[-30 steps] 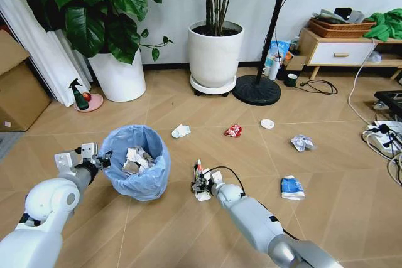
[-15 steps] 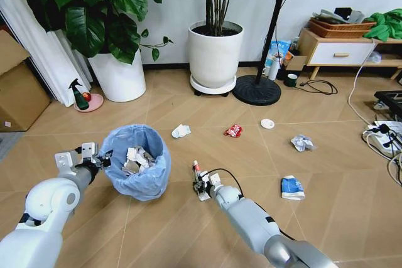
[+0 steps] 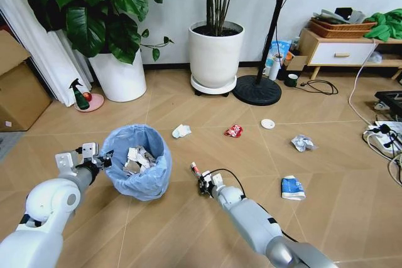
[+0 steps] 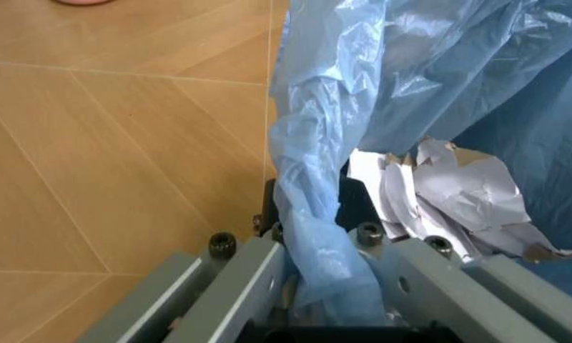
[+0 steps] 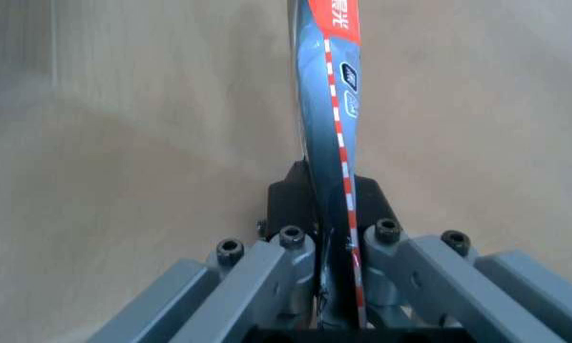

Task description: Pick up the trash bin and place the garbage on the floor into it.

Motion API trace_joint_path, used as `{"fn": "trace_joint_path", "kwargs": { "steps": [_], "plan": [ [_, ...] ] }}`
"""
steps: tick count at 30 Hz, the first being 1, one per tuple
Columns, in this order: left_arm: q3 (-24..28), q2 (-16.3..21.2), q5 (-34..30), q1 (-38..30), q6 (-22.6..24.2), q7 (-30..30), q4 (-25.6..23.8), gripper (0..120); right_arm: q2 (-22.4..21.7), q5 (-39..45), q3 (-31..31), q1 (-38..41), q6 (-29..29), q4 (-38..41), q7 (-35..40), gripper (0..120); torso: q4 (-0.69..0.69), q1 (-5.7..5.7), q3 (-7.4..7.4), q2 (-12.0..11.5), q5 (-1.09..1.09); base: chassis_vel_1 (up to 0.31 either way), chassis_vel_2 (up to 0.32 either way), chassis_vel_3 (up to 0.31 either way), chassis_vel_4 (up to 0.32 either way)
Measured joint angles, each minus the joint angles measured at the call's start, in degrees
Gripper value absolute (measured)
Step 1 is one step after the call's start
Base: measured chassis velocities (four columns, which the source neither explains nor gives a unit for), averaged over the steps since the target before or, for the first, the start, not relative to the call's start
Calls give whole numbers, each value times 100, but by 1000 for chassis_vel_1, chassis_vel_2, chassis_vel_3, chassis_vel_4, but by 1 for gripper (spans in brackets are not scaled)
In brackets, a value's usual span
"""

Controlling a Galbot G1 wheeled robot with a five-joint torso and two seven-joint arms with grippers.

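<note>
One flattened glossy wrapper (image 5: 326,107) (red-edged) beside crinkly blue-bagged bin (image 3: 139,162)

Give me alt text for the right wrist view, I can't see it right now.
The right hand is shut on a flat red, white and dark wrapper, which sticks out edge-on from between its fingers. Behind it lies blurred tan floor.

We can read little: the red end of the wrapper (image 5: 326,107) clamped in the right gripper (image 5: 332,246) carries white printed characters, cut off at the frame edge and not legible to us.
</note>
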Motion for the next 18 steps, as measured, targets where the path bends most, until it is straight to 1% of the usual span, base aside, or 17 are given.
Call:
{"fn": "trace_joint_path", "kwargs": {
  "steps": [3,4,6,7,8,9,11,16,18],
  "plan": [
    [6,5,0,2,6,-1,-5,0,-251,249,112,-5,-60,577,53,1,-1,0,0,0,0,0,0,0,0],
    [6,5,0,2,6,-1,-5,0,-251,249,112,-5,-60,577,53,1,-1,0,0,0,0,0,0,0,0],
    [25,1,0,4,9,-1,-6,0,-352,453,116,15,-73,818,71,1,-1,0,0,0,0,0,0,0,0],
    [56,-6,3,6,13,-1,-6,0,-516,800,96,57,-136,1261,105,1,-1,0,0,0,0,0,0,0,0],
    [69,-8,4,6,15,-1,-6,0,-596,987,80,93,-161,1515,116,1,-1,0,0,0,0,0,0,0,0],
    [69,-8,4,6,15,-1,-6,0,-596,987,80,93,-161,1515,116,1,-1,0,0,0,0,0,0,0,0],
    [92,-10,6,5,25,0,-6,0,-732,1309,23,243,-159,2043,145,1,-1,0,-1,0,0,0,0,0,0],
    [111,2,5,5,45,0,-3,0,-840,1616,-177,526,-121,2683,188,1,0,0,-1,0,0,0,0,0,0],
    [138,27,-9,3,74,1,-1,0,-844,1916,-357,782,-169,3206,286,1,0,0,-1,0,0,0,0,0,0]
  ]
}}
